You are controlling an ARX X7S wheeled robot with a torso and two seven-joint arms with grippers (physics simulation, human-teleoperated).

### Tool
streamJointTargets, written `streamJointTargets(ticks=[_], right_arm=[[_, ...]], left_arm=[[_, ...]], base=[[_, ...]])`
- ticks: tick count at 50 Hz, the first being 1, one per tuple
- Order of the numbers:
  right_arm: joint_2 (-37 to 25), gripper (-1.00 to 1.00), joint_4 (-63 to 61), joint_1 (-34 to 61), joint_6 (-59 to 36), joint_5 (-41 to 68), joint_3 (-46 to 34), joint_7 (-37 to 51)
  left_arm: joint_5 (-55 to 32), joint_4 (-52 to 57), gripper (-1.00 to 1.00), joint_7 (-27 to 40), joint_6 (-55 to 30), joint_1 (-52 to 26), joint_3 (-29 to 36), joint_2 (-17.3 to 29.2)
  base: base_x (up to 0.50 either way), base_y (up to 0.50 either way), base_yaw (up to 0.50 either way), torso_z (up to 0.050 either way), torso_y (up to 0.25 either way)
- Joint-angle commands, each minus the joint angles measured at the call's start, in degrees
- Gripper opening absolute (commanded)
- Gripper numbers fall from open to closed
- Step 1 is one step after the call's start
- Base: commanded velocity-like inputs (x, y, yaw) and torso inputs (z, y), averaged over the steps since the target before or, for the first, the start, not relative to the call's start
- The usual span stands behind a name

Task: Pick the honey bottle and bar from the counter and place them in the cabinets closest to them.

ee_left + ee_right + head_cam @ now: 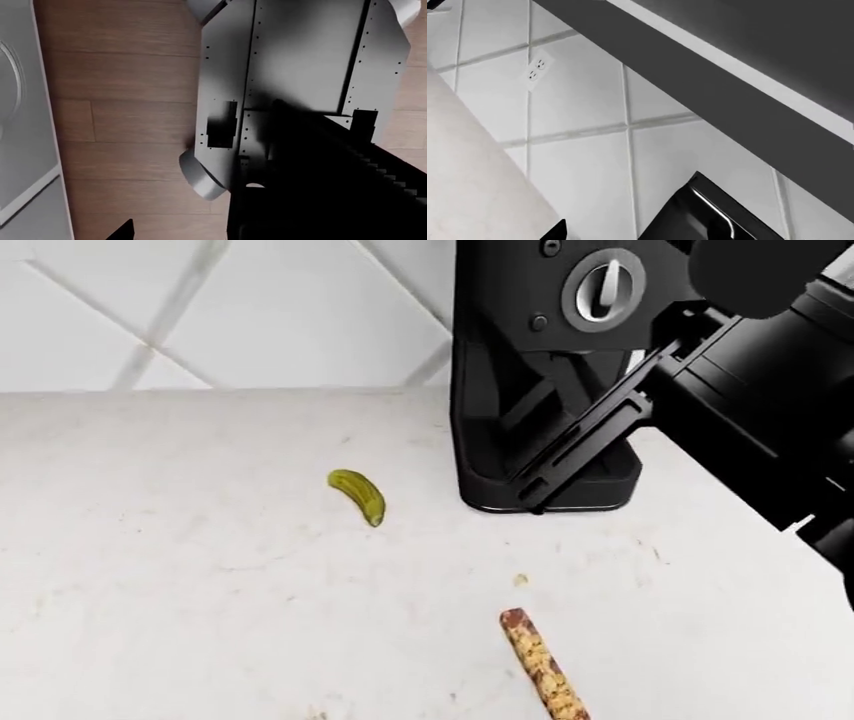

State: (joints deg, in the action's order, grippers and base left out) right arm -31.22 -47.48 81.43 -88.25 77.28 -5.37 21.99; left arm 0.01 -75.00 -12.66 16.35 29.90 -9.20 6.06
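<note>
Nearest my head camera, at the low edge of its view, lies the bar (543, 664), brown and tan-speckled, flat on the white counter (160, 580) with its rounded end pointing away from me. A tiny crumb-like speck (521, 580) sits just beyond that end. Farther out and to the left, well apart from the bar, a curved green pickle (359, 496) rests on the marble. Beyond it, against the white tiled wall (267, 310), stands the black coffee machine (547, 380), its dial facing me.

My right arm (747, 390) is raised across the coffee machine's right side, with a long black part of it slanting down over the coffee machine's front; I cannot tell how far that claw is open, and I see nothing in it. Its wrist camera looks at wall tiles, a power outlet (534, 70) and a dark cabinet underside (707, 70).

My left wrist camera faces the wooden floor (120, 100) and my own grey base (300, 65); the tip of one of that claw's fingers shows at the bottom edge. The honey bottle is in none of my views.
</note>
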Motion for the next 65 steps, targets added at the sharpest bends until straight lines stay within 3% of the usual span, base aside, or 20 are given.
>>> streamJointTargets(ticks=[1,10,16,25,33,47,65], right_arm=[[-2.8,1.00,1.8,1.2,1.6,10.1,-2.2,6.8],[-4.9,1.00,4.1,-1.1,3.7,16.4,-3.1,13.5],[-12.2,1.00,5.3,-5.9,9.8,32.8,-6.8,26.6],[-27.1,1.00,8.7,-1.7,23.0,62.1,-20.2,42.5],[-29.4,1.00,11.5,3.1,28.5,75.3,-28.1,48.2],[-24.7,1.00,11.8,-6.9,34.1,71.6,-34.3,47.7],[-29.2,1.00,7.1,-16.7,36.7,66.9,-33.5,44.6]], left_arm=[[0.0,0.0,1.00,0.0,0.0,-0.2,0.1,0.0],[0.0,0.0,1.00,0.1,0.0,-0.2,0.2,0.0],[0.0,0.0,1.00,0.1,0.0,-0.2,0.2,0.0],[0.4,0.0,1.00,1.3,-0.3,-0.2,2.0,0.2],[0.3,0.0,1.00,2.0,-1.1,-0.3,3.8,0.3],[-0.4,0.0,1.00,-0.1,-2.9,-0.5,2.3,0.2],[-0.1,0.0,1.00,-0.3,-2.9,-0.5,1.3,0.1]], base=[[0.50,-0.12,0.00,0.000,0.000],[0.17,-0.04,0.00,0.000,0.000],[0.00,0.00,0.00,0.000,0.000],[0.00,0.00,0.00,0.000,0.000],[0.00,0.00,0.00,0.000,0.000],[0.00,0.00,0.00,0.000,0.000],[0.00,0.00,0.00,0.000,0.000]])
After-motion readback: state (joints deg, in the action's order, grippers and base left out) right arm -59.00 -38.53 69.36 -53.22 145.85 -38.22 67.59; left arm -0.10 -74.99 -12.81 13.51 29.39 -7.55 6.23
